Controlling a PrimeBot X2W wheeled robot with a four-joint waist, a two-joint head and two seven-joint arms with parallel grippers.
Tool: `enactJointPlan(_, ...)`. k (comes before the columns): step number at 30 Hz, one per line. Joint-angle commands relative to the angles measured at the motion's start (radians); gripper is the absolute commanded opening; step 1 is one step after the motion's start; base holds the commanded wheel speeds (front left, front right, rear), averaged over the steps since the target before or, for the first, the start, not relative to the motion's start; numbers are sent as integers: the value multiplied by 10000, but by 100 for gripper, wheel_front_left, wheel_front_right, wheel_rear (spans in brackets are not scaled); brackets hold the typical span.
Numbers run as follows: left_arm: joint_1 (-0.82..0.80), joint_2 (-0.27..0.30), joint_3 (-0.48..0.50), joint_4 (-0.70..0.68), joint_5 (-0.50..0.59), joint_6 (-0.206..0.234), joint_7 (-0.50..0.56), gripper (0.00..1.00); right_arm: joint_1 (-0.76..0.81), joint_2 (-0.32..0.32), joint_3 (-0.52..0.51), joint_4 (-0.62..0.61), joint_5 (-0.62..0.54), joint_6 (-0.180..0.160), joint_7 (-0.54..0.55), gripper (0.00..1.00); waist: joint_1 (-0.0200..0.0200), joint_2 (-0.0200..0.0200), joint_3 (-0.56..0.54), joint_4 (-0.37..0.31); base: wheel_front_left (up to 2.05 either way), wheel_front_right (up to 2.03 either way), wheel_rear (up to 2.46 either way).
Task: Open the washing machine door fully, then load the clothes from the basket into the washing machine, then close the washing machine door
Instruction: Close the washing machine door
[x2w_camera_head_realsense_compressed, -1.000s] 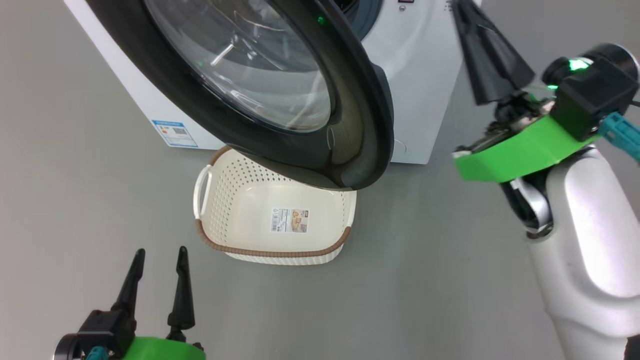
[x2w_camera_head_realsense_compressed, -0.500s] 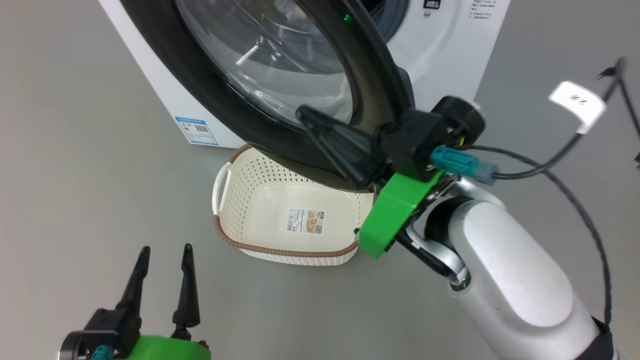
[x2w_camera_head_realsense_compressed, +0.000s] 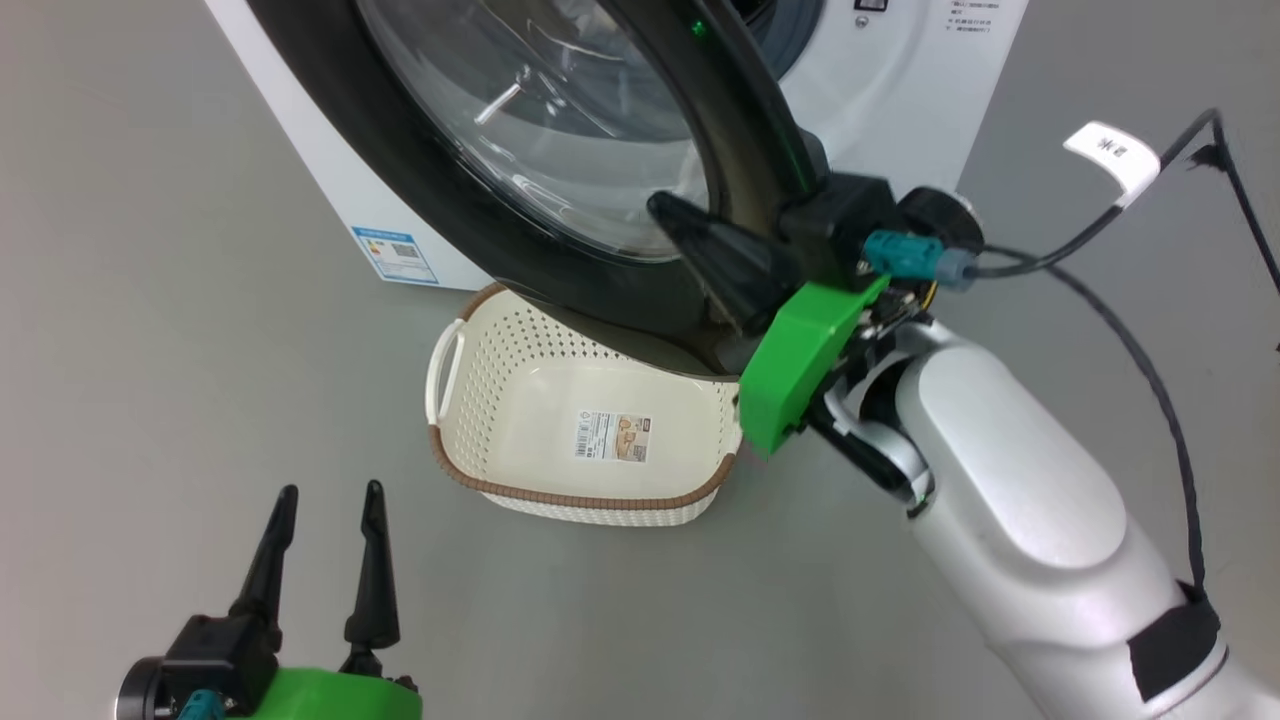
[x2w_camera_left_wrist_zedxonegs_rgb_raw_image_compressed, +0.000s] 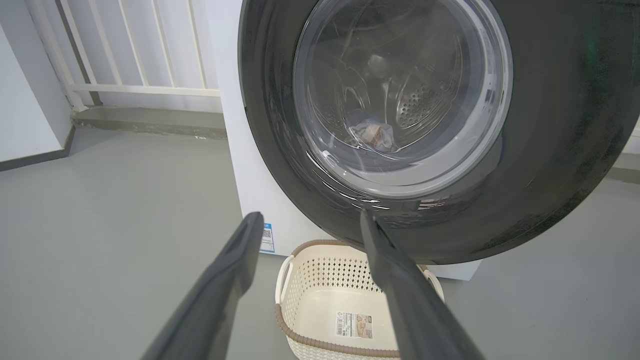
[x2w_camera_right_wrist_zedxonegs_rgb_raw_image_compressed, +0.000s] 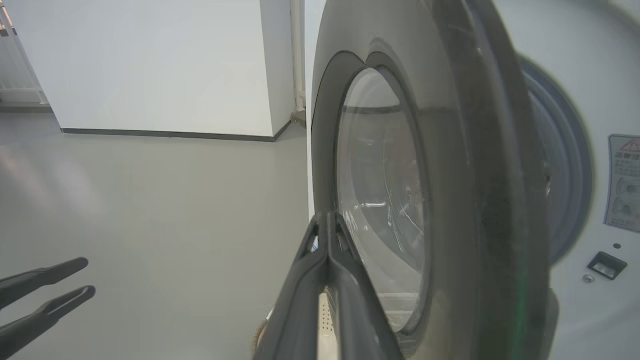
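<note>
The washing machine door (x2w_camera_head_realsense_compressed: 460, 200) is standing ajar, the clenched, empty right tool (x2w_camera_head_realsense_compressed: 662, 208) lying close along its outer face by the free edge, the released left tool (x2w_camera_head_realsense_compressed: 330, 490) well apart.

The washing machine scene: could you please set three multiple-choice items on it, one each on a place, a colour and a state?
1. Where does the basket stand?
A. on the floor, below the open washing machine door
B. on a table
C. on a chair

2. What colour is the basket's rim?
A. blue
B. brown
C. green

3. How is the right gripper set?
A. wide open
B. shut, holding nothing
C. shut on a cloth

Answers:
1 A: the basket sits on the grey floor under the door's lower edge.
2 B: a brown woven-look band runs round its top.
3 B: it is closed to a point, with nothing caught in it.
</note>
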Motion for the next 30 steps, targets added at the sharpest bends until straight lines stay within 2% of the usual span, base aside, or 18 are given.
enactJointPlan(1,-256,93,398,-276,142,-92,-121,100,-408,304,-34,89,-57,27,-180,0,0,0,46,-46,0,0,0)
enactJointPlan(8,-341,26,474,-308,209,-173,-122,100,-1162,376,-345,1092,-62,27,-566,0,0,0,281,-153,0,0,0)
enactJointPlan(15,-450,-25,515,-397,265,-223,-122,100,-1694,400,-329,1501,-111,27,-733,0,0,0,617,-193,0,0,0)
enactJointPlan(30,-996,-106,420,-528,249,-340,-122,100,-3189,-76,-740,2373,-387,27,-966,0,0,0,1587,-9,0,0,0)
